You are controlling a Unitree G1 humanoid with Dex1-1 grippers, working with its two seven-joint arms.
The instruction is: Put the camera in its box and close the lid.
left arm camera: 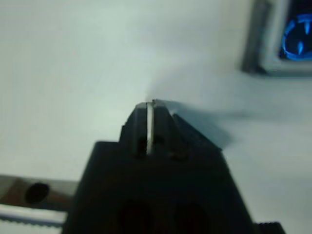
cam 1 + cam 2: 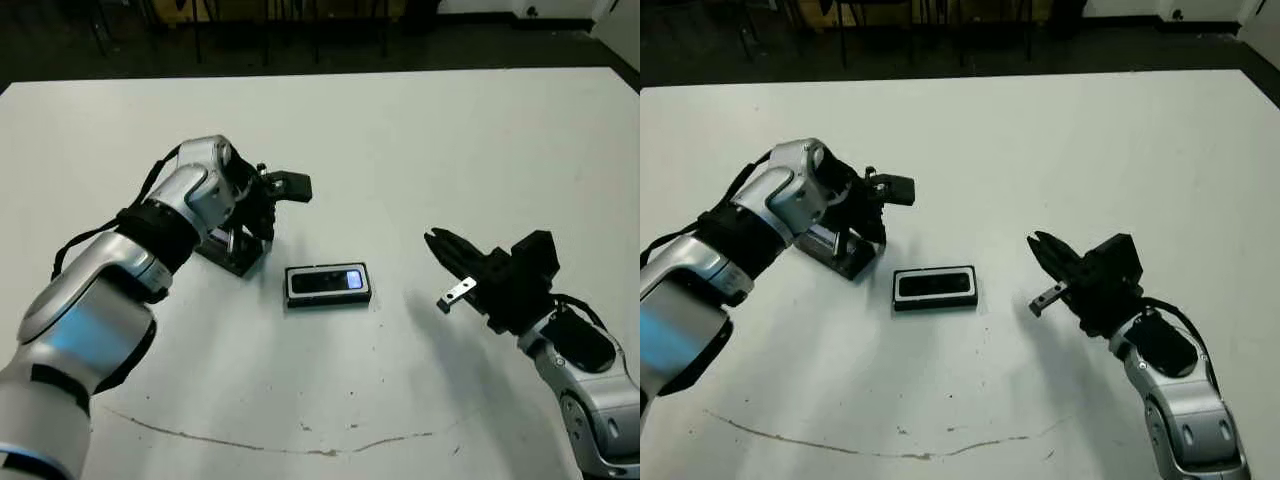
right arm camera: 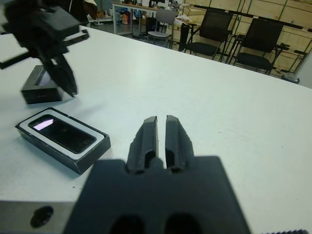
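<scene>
Two arms framed a wide white table when I looked in. My left gripper hung just beside the lid, which sat a little way off from the box – its fingers were pressed together on nothing, so the lid was not yet held. My right gripper waited on the other side of the box, well apart from it, fingers likewise clenched and empty. The camera already lay flat inside the box's white lining, screen up and dark. So I judged the first step done and the lid step in hand. Next I would need to part the left fingers, take the lid by its long sides, then carry it across and seat it squarely on the box – the right gripper could steady the box.
</scene>
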